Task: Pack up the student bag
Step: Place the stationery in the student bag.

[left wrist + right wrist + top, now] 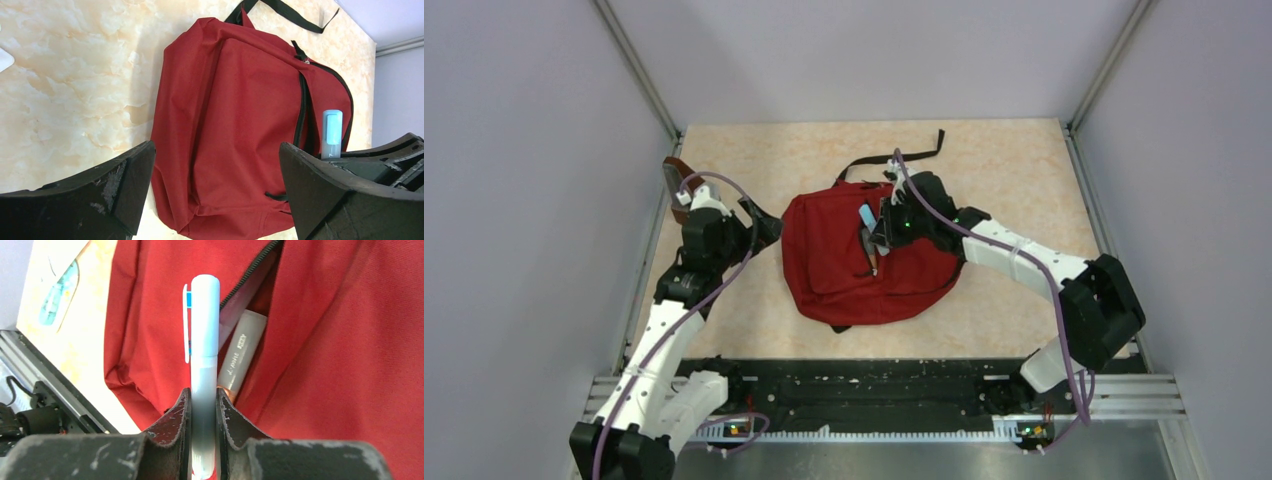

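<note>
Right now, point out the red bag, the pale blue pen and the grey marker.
The red bag [240, 125]: left wrist view, on its front panel.
The pale blue pen [205, 315]: right wrist view, on its cap.
The grey marker [243, 347]: right wrist view, on its barrel in the open pocket.

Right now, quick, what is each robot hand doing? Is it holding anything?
Left gripper: open, holding nothing.
Right gripper: closed on the light-blue pen.

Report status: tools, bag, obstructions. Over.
Right tool shut on blue pen, over bag, zip open. Left tool open, beside bag. Grey marker sits in the opening.
</note>
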You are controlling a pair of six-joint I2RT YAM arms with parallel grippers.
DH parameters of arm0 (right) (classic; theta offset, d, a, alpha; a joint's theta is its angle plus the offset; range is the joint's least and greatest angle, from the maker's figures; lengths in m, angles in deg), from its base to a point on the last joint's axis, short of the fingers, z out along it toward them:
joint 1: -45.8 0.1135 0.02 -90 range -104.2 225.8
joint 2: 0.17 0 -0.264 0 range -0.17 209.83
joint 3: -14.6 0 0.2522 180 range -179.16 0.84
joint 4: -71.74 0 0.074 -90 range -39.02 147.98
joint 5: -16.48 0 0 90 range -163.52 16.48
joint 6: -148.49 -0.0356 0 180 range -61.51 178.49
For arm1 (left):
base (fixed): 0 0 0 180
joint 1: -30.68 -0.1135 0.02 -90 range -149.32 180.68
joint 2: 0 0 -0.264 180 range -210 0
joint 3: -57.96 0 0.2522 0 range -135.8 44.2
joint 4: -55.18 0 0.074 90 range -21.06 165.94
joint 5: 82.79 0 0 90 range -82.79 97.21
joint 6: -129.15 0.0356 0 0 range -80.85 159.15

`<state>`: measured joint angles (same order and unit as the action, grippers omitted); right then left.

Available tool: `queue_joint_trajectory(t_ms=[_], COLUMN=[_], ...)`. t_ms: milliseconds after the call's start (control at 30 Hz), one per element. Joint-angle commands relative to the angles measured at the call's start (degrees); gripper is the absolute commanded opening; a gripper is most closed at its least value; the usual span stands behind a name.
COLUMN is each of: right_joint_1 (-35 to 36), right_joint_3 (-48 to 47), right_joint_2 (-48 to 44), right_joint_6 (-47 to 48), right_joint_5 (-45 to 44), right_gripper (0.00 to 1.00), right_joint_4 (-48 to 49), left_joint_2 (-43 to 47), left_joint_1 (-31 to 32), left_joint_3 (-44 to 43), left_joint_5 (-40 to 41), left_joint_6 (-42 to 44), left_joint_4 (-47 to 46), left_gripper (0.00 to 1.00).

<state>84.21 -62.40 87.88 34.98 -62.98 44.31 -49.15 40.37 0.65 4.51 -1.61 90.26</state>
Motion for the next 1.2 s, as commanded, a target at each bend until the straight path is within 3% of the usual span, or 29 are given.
queue_joint_trajectory(t_ms=[0,500,800,1167], right_joint_1=[2.05,3.6,3.83,7.29], right_joint_3=[-2.79,-0.55,0.74,-5.01], right_joint_2=[0.34,2.3,4.41,8.11], right_joint_6=[-2.31,-9.2,-9.68,-6.3], right_joint_5=[1.69,-14.06,-11.53,-4.84], right_gripper=[0.0,0.0,0.0,0.0], right_joint_4=[3.65,-0.33,0.53,3.96], left_joint_2=[0.51,1.58,1.61,1.42], left_joint_1=[-0.46,-0.98,-1.16,-1.99], left_joint_3=[1.06,1.77,2.06,2.12], left_joint_5=[0.4,2.1,4.68,4.9], left_joint_6=[1.1,2.73,3.64,4.18], left_joint_4=[-1.61,-0.21,0.34,0.72], left_gripper=[0.98,0.98,0.98,0.98])
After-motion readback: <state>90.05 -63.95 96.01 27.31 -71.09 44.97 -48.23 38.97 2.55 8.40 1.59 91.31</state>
